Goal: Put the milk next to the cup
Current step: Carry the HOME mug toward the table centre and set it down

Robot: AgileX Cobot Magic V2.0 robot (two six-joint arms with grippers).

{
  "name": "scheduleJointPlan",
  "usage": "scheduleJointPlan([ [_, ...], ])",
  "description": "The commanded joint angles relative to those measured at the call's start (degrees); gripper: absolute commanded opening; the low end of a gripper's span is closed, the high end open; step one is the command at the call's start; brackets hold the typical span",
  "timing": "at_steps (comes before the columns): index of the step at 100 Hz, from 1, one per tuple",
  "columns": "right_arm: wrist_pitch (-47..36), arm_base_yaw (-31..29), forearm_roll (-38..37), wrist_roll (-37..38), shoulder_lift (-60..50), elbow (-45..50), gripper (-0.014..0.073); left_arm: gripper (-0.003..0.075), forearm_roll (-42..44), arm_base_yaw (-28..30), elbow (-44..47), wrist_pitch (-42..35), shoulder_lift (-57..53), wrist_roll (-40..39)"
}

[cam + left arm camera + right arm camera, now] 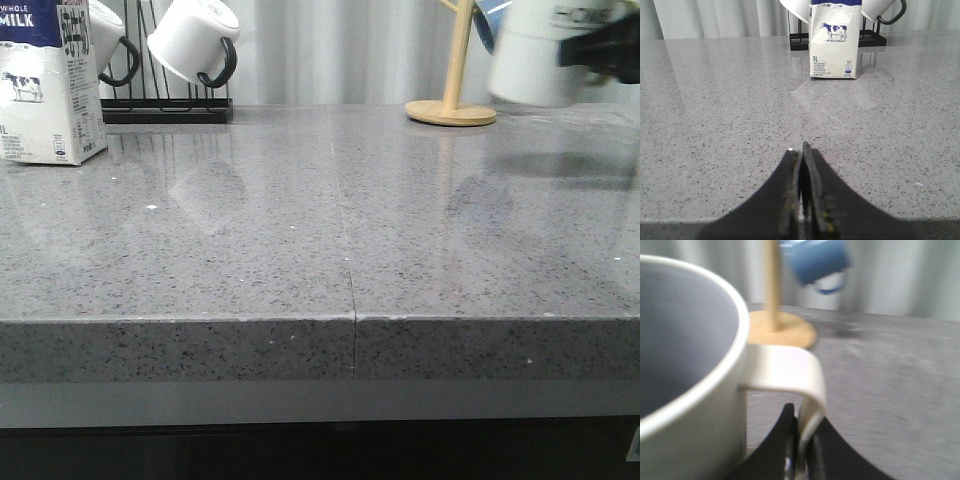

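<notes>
Milk [45, 85] stands upright at the counter's [300, 250] far left, just in front of the mug rack [165, 105]. Left hand [801, 150], closed and empty, points at it from well short. Far right of the milk, right hand [799, 440] pinches the cup [535, 55] by its handle, carrying it clear of the counter, presumably toward a spot for pairing.

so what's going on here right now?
The right hand is shut on the handle of the cup and holds it above the counter, near the wooden mug stand. The milk stands untouched at the far left by the black mug rack. The left hand is shut and empty.
</notes>
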Motion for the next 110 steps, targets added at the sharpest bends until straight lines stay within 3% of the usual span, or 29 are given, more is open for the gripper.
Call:
scheduleJointPlan([
  [1,-3.3,4.2,-1.0,0.1,-2.8,-1.7,-0.0038,-0.0021,-0.5,0.0,2.4,-4.8,-1.9,-0.1],
  [18,-3.2,13.1,-0.9,2.6,-2.8,-1.7,-0.0038,-0.0021,-0.5,0.0,2.4,-4.8,-1.9,-0.1],
  [37,-4.1,19.2,-0.9,3.4,0.0,-2.2,-0.0038,-0.0021,-0.5,0.0,2.4,-4.8,-1.9,-0.1],
  [86,-3.3,20.2,-1.1,3.4,7.4,-4.2,-0.0033,-0.0021,-0.5,0.0,2.4,-4.8,-1.9,-0.1],
  [110,-2.3,20.2,-1.1,3.4,7.4,-4.2,0.0162,-0.0021,-0.5,0.0,2.4,-4.8,-1.9,-0.1],
])
